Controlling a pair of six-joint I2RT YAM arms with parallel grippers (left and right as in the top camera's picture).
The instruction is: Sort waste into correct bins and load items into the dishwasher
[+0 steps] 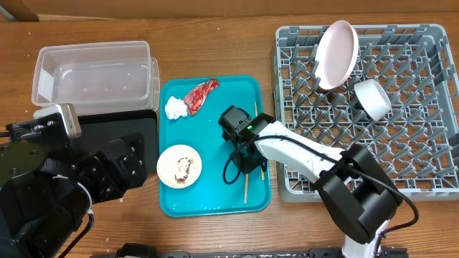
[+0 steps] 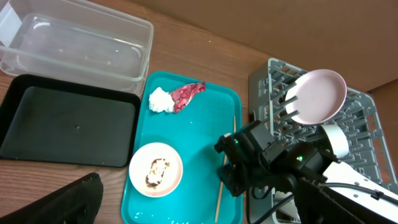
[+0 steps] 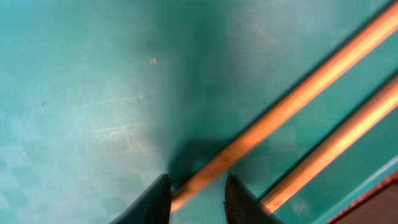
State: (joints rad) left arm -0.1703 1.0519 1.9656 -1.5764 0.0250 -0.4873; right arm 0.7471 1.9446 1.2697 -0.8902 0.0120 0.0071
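My right gripper (image 1: 244, 162) is down on the teal tray (image 1: 215, 204). Its fingers (image 3: 199, 199) are closing around one wooden chopstick (image 3: 280, 112); the second chopstick (image 3: 336, 146) lies just beside it. The chopsticks (image 2: 219, 193) lie along the tray's right side. A small white plate with rice and brown scraps (image 1: 179, 166) sits at the tray's front left. The red wrapper (image 1: 201, 93) and white napkin (image 1: 176, 107) lie at its back. The pale plate (image 1: 337, 54) and a white cup (image 1: 373, 99) stand in the grey rack (image 1: 401, 165). My left gripper (image 1: 115, 168) hovers open and empty over the black tray (image 2: 68, 124).
The clear tub (image 1: 93, 72) stands empty at the back left, behind the black tray. The rack fills the right side of the table. My right arm reaches across the rack's front left corner. Bare wood runs along the table's front edge.
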